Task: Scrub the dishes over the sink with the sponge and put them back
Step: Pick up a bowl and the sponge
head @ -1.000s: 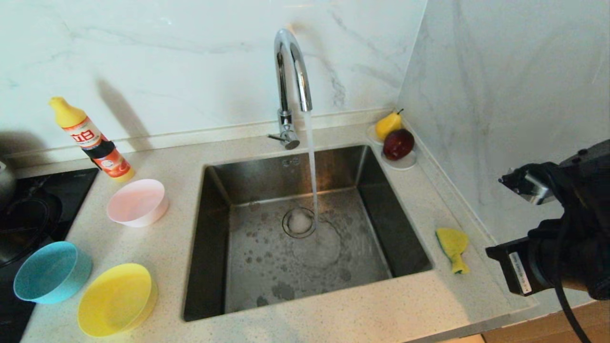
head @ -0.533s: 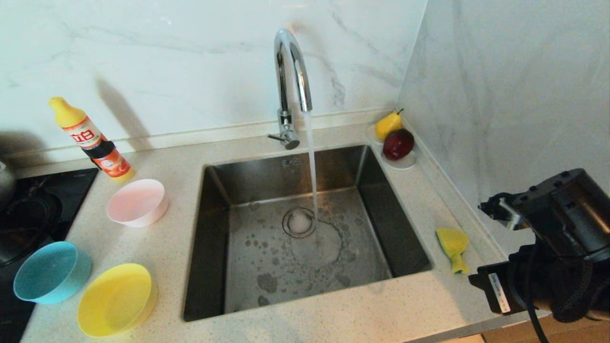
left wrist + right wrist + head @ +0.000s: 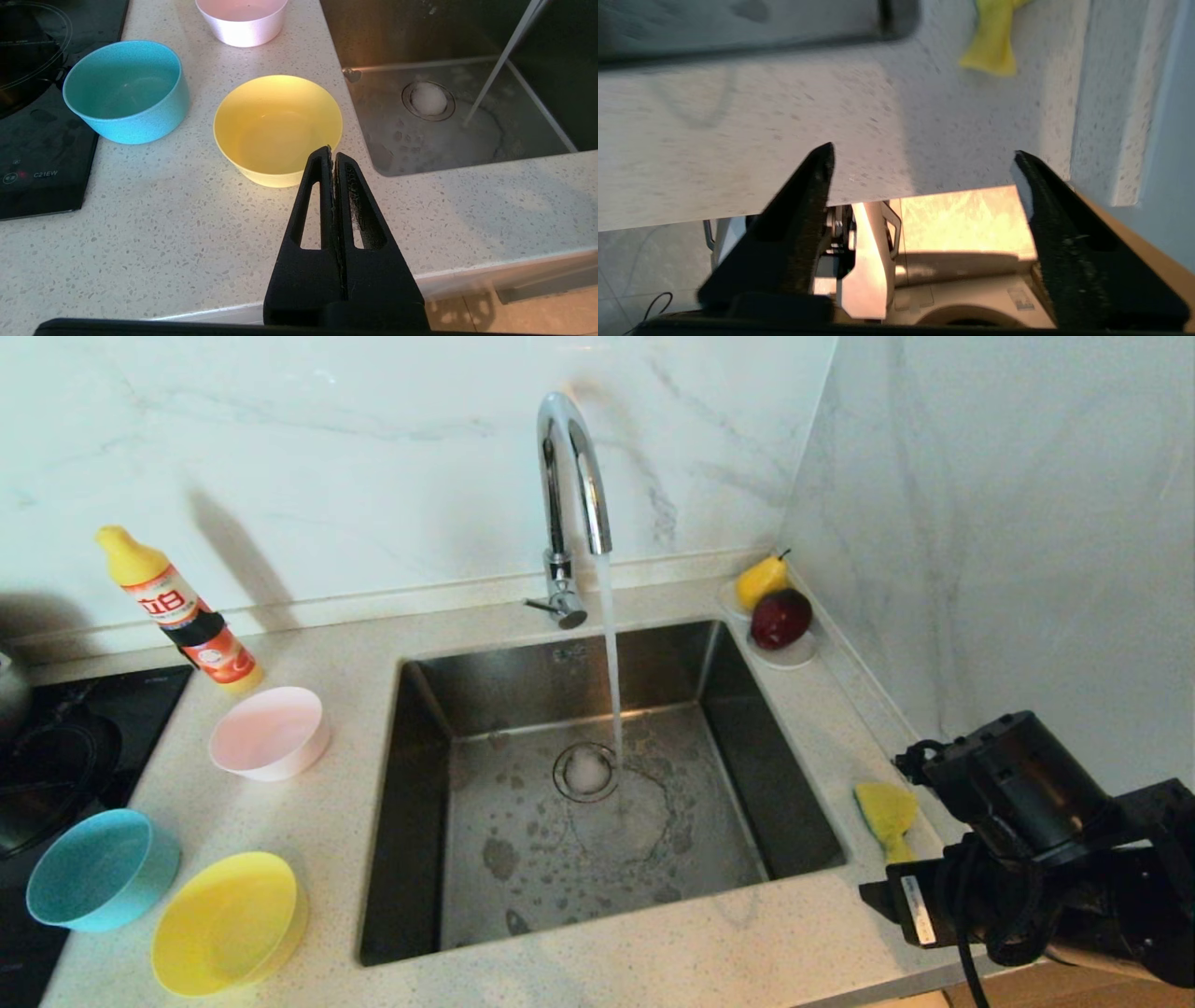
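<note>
Sponge on the counter, our right claw spread wide near it

Our right gripper (image 3: pixel 924 158) holds nothing, jaws apart above the counter edge; the sponge (image 3: pixel 885 810) lies beside the sink (image 3: pixel 794 784). Our left gripper (image 3: pixel 333 156), pressed together, hovers by the yellow bowl (image 3: pixel 278 128).

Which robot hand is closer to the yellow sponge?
The right hand. It is open near the counter's front edge, with the sponge lying just ahead of it on the counter. The left hand is shut, across the sink by the yellow bowl.
</note>
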Controlling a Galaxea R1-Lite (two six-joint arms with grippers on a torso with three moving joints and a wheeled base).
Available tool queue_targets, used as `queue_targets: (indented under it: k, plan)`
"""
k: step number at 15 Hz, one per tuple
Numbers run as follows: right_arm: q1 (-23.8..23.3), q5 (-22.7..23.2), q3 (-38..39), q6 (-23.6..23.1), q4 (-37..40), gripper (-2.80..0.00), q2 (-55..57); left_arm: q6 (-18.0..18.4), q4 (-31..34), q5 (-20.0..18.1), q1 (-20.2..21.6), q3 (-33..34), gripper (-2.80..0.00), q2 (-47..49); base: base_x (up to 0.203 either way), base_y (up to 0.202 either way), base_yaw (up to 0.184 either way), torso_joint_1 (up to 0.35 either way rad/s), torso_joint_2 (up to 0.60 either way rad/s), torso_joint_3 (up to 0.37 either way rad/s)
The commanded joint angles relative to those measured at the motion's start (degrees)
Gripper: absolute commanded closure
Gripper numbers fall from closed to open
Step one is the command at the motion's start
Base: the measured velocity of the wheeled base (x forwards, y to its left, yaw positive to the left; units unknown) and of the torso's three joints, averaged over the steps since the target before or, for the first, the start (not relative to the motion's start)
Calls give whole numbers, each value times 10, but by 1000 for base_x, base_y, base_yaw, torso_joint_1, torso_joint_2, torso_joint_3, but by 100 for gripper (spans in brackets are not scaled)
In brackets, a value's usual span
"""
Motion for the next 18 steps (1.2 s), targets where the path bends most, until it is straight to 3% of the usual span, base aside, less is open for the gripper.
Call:
queue_targets:
  k: [1, 5, 9, 18]
  plan:
    - [-20, 3, 12, 1, -6, -280, 10, 0, 0, 0, 0, 11, 0, 1, 0, 0, 0, 0, 0, 0]
    - [-57, 32, 5, 1, -30, -280, 26, 0, 0, 0, 0, 11, 0, 1, 0, 0, 0, 0, 0, 0]
    - [-72, 67, 2, 38, -34, -280, 51, 0, 0, 0, 0, 11, 0, 1, 0, 0, 0, 0, 0, 0]
    - [-137, 126, -14, 34, -71, -280, 99, 0, 0, 0, 0, 11, 0, 1, 0, 0, 0, 0, 0, 0]
